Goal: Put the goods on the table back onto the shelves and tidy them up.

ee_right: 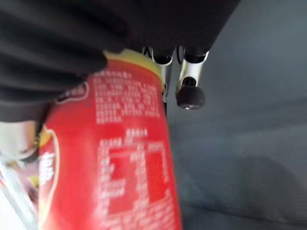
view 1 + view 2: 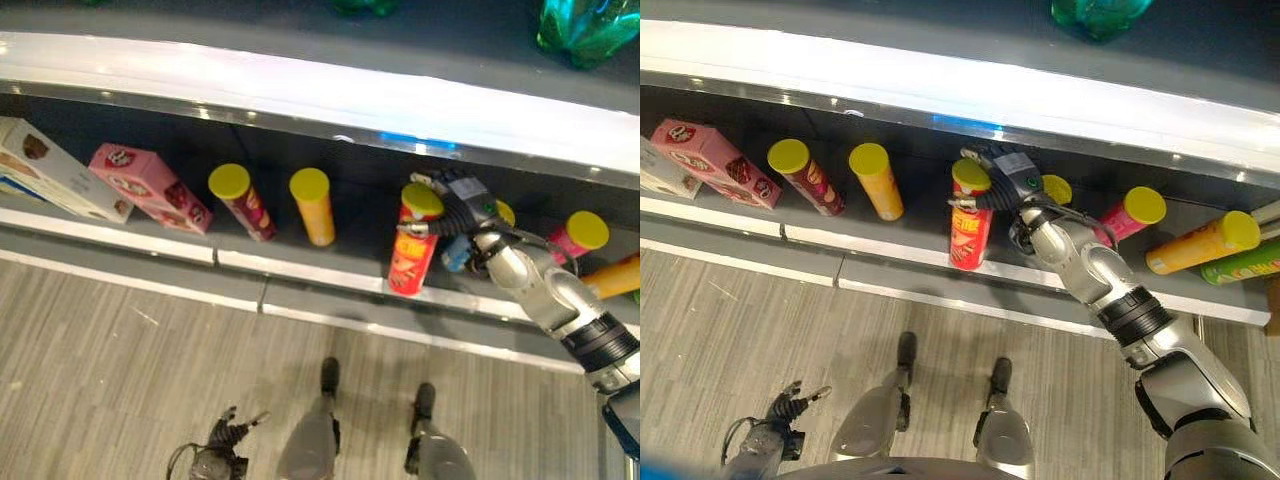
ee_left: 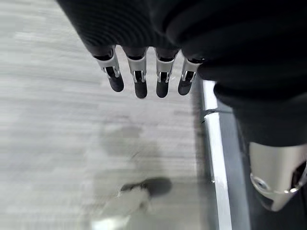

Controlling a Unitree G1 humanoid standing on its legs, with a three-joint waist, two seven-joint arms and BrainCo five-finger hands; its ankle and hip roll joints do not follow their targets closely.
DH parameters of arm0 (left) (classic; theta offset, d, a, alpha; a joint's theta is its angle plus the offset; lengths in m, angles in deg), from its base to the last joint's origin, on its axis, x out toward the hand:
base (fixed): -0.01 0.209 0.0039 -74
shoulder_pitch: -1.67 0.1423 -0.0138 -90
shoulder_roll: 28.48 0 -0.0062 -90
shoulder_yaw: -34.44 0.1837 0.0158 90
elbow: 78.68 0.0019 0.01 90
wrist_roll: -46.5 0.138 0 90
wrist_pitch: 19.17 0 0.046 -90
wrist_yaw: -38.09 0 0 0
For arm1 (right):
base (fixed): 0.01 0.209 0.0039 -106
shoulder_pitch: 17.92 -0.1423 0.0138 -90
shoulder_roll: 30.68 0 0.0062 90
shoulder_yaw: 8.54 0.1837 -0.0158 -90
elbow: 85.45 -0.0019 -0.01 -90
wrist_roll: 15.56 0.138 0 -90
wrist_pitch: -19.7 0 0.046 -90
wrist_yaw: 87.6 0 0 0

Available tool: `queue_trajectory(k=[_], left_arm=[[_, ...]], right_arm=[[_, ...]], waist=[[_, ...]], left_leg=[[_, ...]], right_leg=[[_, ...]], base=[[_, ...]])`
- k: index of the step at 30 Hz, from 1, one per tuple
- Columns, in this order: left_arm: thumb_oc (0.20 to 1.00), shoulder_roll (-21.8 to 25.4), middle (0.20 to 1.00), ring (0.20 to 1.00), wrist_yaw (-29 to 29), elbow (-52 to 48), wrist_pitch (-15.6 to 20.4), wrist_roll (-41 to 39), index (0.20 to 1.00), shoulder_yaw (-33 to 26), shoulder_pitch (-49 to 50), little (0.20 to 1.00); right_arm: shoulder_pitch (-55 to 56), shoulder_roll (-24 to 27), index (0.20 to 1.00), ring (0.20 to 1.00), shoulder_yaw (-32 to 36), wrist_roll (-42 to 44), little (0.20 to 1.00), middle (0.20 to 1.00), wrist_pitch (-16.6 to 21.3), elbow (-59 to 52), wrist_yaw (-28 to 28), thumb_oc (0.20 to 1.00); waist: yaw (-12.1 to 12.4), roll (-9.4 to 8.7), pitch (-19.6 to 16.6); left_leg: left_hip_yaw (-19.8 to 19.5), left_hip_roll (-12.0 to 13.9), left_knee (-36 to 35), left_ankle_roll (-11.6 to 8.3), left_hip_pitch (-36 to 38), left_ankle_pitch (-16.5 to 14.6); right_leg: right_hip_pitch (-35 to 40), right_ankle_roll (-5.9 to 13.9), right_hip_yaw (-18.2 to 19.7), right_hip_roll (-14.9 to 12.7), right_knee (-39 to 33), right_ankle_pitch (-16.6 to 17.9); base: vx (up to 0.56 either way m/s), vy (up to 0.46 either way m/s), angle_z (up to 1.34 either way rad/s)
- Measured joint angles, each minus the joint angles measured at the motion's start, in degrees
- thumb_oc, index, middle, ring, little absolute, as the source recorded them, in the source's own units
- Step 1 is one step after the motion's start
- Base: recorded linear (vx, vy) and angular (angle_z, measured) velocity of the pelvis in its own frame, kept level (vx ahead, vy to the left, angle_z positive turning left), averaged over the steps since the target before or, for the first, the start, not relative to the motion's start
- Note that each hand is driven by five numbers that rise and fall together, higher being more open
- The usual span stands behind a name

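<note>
Red cardboard is what your right robot hand (image 2: 1005,180) has hold of: the fingers are curled round the upper part of a red crisp tube (image 2: 413,245), just under its yellow lid (image 2: 422,200). The tube is held nearly upright above the shelf (image 2: 300,275), its base near the front lip. In the right wrist view the red tube fills the near side, with dark-tipped fingers (image 1: 190,97) showing past it.

Expect the tube to be light and stiff, though thin-walled, so a hard squeeze may dent it. Its smooth, glossy wrap looks slippery, and being tall and narrow it will tip easily. Taking it round the middle of the body would steady it better than up by the lid.

Your left robot hand (image 3: 144,79) hangs over the floor with fingers straight and relaxed, holding nothing.

Further along the shelf to the left stand a yellow tube (image 2: 314,206) and a dark red tube (image 2: 244,202), then a pink box (image 2: 150,187) and a white box (image 2: 50,168), all leaning. To the right, a pink tube (image 2: 1130,217) and a yellow tube standing upright sit beside a green one cut off at the edge. Another yellow lid (image 2: 1056,189) is mostly hidden behind your forearm, so you cannot tell what it belongs to.
</note>
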Motion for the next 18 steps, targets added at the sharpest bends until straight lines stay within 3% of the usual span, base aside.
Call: queue_trajectory(k=[10, 18], left_arm=[[1.0, -0.6, 1.0, 1.0, 0.2, -1.8, 1.1, -0.1, 1.0, 0.5, -0.8, 1.0], [1.0, -0.6, 1.0, 1.0, 1.0, -2.3, 1.4, -2.2, 1.0, 0.9, -0.8, 1.0]], right_arm=[[-1.7, 0.4, 0.2, 0.2, 0.0, -4.3, 0.2, 0.2, -1.0, 5.5, -5.8, 0.2], [-3.2, 0.3, 0.2, 0.2, 0.3, -4.6, 0.2, 0.2, -2.3, 7.3, -8.8, 0.2]], waist=[[1.9, 2.8, 1.9], [3.3, 3.08, 3.2]], left_leg=[[-2.7, -0.6, 0.0, -0.3, -2.8, 0.0], [-3.7, -1.4, 0.0, -0.12, -4.6, 0.2]], right_leg=[[-1.1, -0.51, -3.1, -0.2, 0.0, -0.7], [-2.3, -0.47, -4.3, -0.7, 0.0, -0.7]], base=[[0.0, -0.011, 0.14], [0.0, 0.02, 0.08]])
